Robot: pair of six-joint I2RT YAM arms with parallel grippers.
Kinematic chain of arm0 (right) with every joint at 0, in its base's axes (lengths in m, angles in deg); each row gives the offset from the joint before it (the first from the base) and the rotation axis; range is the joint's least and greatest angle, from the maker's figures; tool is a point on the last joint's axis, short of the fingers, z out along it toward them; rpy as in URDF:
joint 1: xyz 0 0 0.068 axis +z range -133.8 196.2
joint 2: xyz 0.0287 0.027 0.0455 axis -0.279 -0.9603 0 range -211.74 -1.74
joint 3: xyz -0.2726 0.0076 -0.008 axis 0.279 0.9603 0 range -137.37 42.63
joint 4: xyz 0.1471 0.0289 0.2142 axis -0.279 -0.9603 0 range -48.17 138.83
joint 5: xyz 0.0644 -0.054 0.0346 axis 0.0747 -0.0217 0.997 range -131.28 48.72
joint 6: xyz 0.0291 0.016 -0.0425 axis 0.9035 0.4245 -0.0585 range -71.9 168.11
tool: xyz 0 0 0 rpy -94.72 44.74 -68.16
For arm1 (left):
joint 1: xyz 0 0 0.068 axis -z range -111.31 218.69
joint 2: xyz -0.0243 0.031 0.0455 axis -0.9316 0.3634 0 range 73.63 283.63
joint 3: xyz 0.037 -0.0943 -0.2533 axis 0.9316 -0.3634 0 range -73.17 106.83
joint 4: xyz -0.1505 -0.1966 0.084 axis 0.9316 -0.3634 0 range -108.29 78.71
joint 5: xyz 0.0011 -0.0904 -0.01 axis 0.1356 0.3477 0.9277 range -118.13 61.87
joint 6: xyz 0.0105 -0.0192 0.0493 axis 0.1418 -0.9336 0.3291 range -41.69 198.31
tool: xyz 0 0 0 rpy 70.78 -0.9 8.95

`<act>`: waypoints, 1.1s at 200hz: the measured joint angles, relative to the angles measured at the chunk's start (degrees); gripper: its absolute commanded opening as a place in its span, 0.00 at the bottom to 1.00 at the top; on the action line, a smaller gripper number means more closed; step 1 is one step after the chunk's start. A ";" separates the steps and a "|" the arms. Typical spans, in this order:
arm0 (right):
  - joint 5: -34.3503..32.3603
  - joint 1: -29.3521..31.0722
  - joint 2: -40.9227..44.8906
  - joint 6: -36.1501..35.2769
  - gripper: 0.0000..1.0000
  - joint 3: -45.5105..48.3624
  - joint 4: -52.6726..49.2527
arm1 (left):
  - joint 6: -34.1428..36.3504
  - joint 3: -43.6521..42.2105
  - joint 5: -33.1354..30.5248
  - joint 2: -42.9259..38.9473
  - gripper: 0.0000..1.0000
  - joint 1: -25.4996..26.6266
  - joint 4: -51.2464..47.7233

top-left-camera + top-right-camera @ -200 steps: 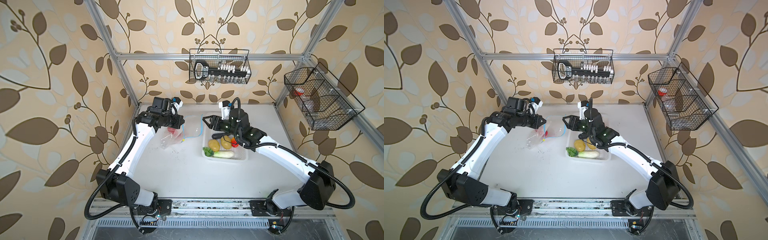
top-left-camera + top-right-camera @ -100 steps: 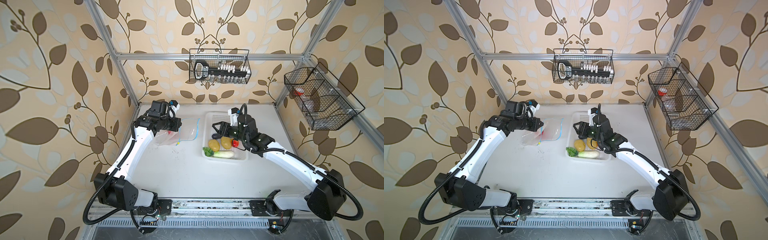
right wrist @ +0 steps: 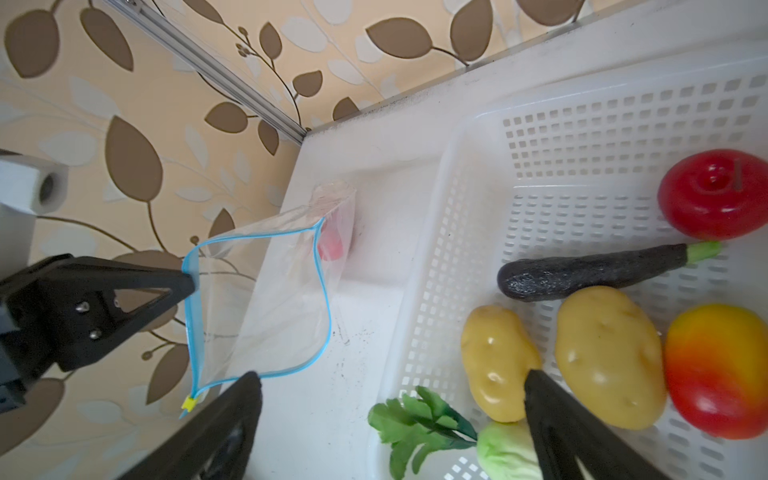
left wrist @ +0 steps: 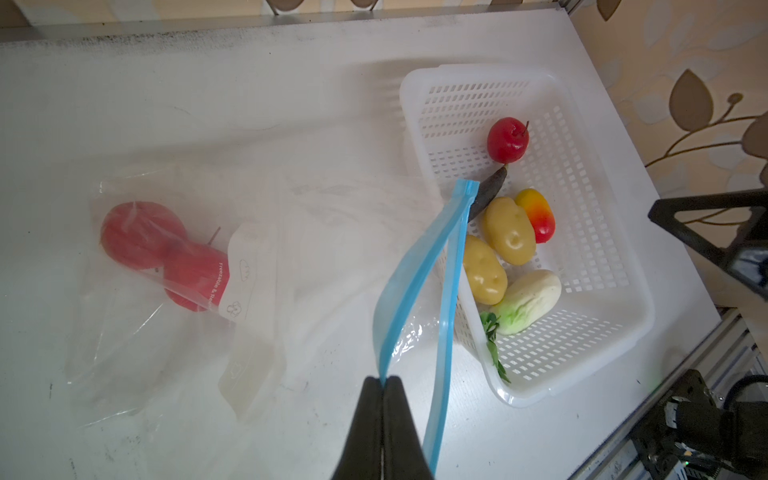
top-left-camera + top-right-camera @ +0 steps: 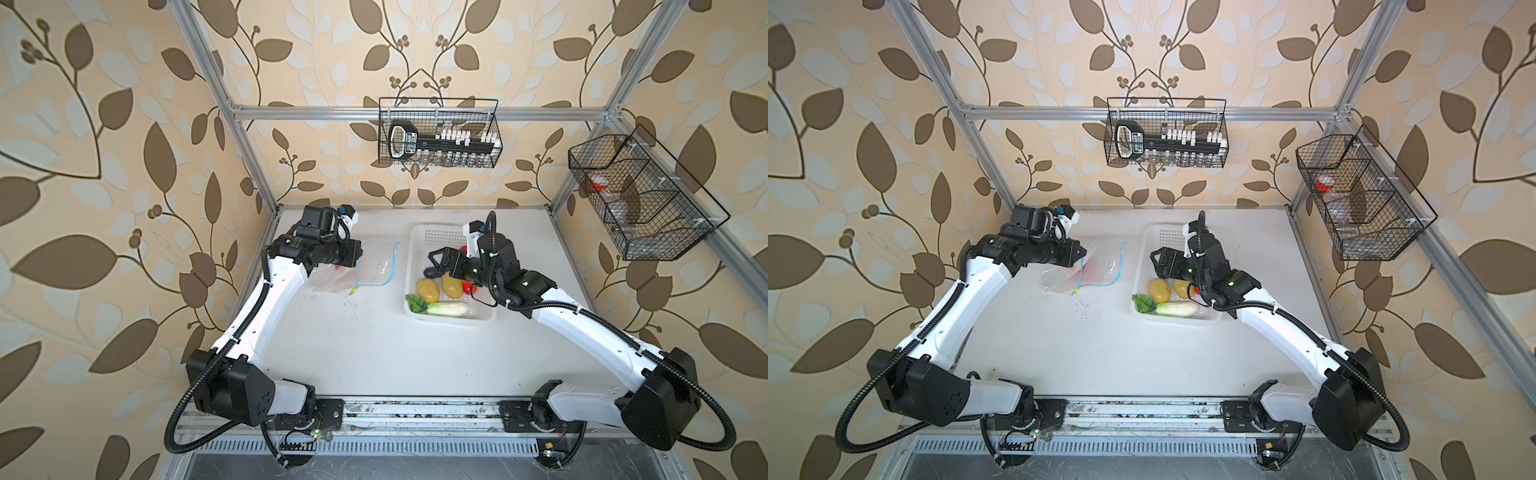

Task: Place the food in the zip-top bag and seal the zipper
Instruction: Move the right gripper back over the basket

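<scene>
Two grippers: the right gripper [image 3: 390, 374] is spread wide and empty above the basket [image 3: 432, 257] of food [image 3: 606, 357]. The left gripper [image 4: 382, 380] pinches the zipper [image 4: 415, 270], holding the zip-top bag [image 4: 291, 232] open on the white table [image 5: 374, 353]. Leaf-papered walls [image 5: 124, 166] surround.

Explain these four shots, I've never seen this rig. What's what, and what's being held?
Two white robot arms stand at the front of a white table, each ending in a two-finger gripper. Two pictures look down from overhead; the other two come from wrist cameras. The left gripper is shut on the blue zipper of a clear zip-top bag, holding its mouth open; two red apples lie inside. The right gripper is open and empty above the edge of a white basket holding a third apple, an eggplant, two potatoes, a red-yellow fruit and a cabbage.
</scene>
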 measured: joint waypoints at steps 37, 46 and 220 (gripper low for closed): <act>-2.47 0.00 -0.04 -0.24 1.00 0.46 -2.67 | -0.02 -2.36 -0.11 -0.07 0.00 0.00 2.34; -3.19 0.00 -0.15 -0.22 1.00 0.46 -3.26 | -0.04 -3.02 -0.13 -0.07 0.00 0.00 2.69; -21.49 1.79 -16.90 -4.94 1.00 -7.63 -21.49 | -1.88 -11.93 1.14 -1.11 0.00 -6.12 8.94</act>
